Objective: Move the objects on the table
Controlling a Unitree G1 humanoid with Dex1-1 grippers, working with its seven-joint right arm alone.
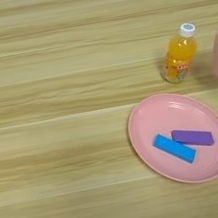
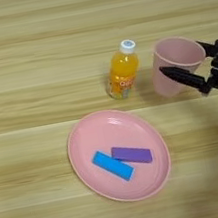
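Right eye view shows the cup [image 2: 177,64] standing upright on the counter [image 2: 23,70], mouth up, toward the right side, with the hand [image 2: 190,65] reaching in from the right edge around it. One black finger [image 2: 184,78] lies across the near side of the cup's wall, and the other shows at the far side of the rim, so the fingers are spread wide with the cup between them; whether either actually presses on the wall I cannot tell, and the cup does not look lifted. The relation the next move turns on is plain: the cup lies to the left of the hand's wrist, already inside its open span, its axis vertical, so closing should be enough to take it. Just left of the cup stands the bottle [image 2: 122,70], upright, white cap on, near but apart from the cup; a careless sweep of the near finger could, I judge, knock it. Nearer the robot and further left lies the plate [image 2: 92,175], well apart from the hand. On it rest a blue block [image 2: 112,165] and a purple block [image 2: 132,154], both flat, lying side by side and touching near the plate's middle.
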